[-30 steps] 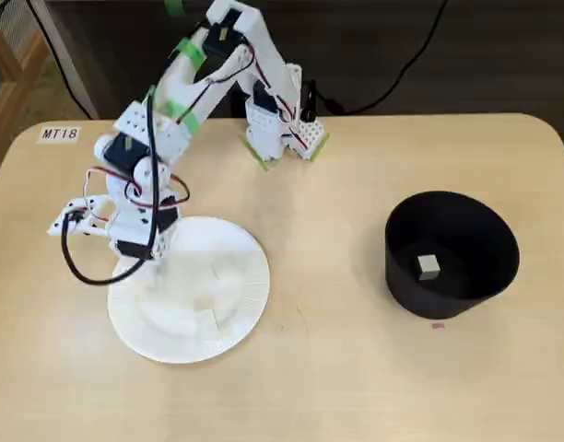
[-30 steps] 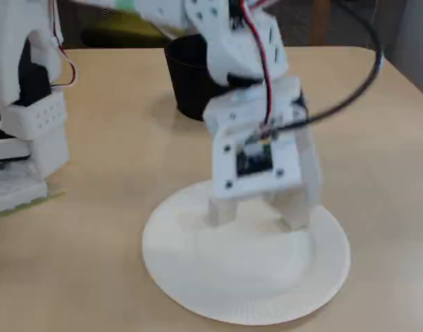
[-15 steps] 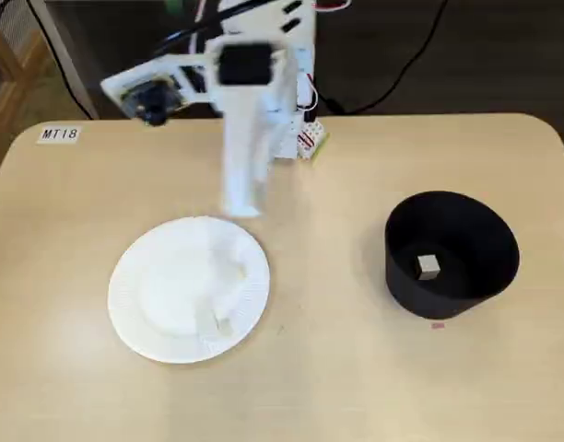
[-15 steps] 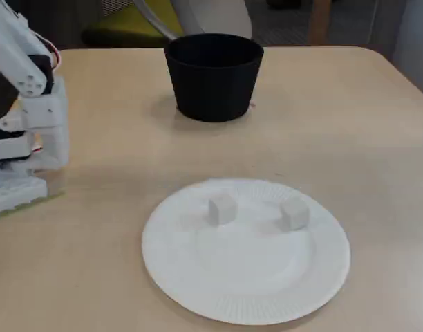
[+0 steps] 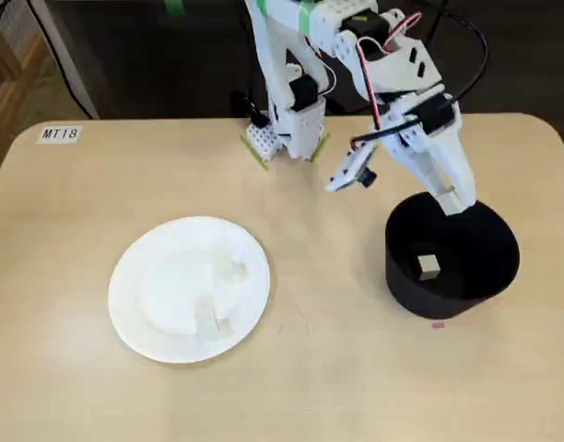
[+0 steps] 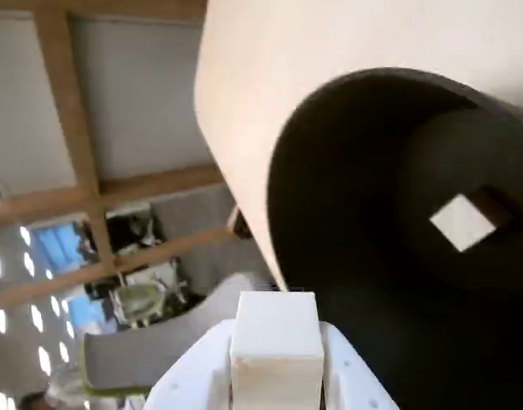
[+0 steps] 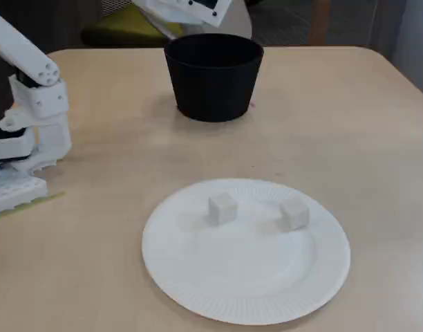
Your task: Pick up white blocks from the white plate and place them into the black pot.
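Far left in a fixed view, a small label (image 5: 59, 133) on the pale wooden table (image 5: 337, 378). Lower left of centre, the white plate (image 5: 135, 318), flat on the table, with two white blocks on its right half: one (image 5: 229, 271) nearer the middle, one (image 5: 208, 321) lower, close to the rim, both faint against the paper. In another fixed view, the same two cubes (image 7: 222, 207) and (image 7: 294, 213) side by side but apart on the upper part of the plate (image 7: 246, 297), sitting flat. Top centre of the first fixed view, the arm's base (image 5: 287, 138) at the table's far edge, with the arm reaching right and downward. Right of centre, the gripper (image 5: 451, 200) tip hanging over the upper rim of the black pot (image 5: 406, 285), well apart from the plate. In the wrist view, bottom centre, fingers (image 6: 343, 376) pinching a held block (image 6: 276, 329) between them, above the pot's opening (image 6: 330, 222). Inside the pot, right of frame, one more block (image 6: 462, 223) lying on the floor; also visible in the first fixed view (image 5: 428, 266). Below the pot there, a tiny pink mark (image 5: 438, 324) on the table.
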Controlling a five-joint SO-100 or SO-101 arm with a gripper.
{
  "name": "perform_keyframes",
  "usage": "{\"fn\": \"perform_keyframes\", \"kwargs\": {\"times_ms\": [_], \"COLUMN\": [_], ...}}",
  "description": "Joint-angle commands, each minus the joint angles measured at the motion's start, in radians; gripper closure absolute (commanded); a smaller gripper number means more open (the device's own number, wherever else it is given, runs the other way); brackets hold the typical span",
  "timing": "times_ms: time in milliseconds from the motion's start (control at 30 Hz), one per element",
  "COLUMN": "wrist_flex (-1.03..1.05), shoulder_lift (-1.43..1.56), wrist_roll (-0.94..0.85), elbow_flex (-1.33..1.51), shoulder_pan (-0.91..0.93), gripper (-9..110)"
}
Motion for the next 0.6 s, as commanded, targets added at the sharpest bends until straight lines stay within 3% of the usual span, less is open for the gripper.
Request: {"fn": "perform_keyframes", "kwargs": {"times_ms": [0,67,167,333,433,500,567], "wrist_flex": [-0.029,-0.032,-0.028,-0.044,-0.044,0.0,0.14], "shoulder_lift": [0.002,-0.003,-0.006,-0.037,-0.038,-0.021,0.009], "wrist_roll": [-0.011,-0.003,-0.026,-0.04,-0.041,-0.028,-0.038], "elbow_flex": [0.023,0.038,0.051,0.052,0.044,0.02,-0.037], "shoulder_pan": [-0.009,-0.012,-0.02,-0.009,0.017,0.057,0.13], "gripper": [104,102,77,70,78,98,104]}}
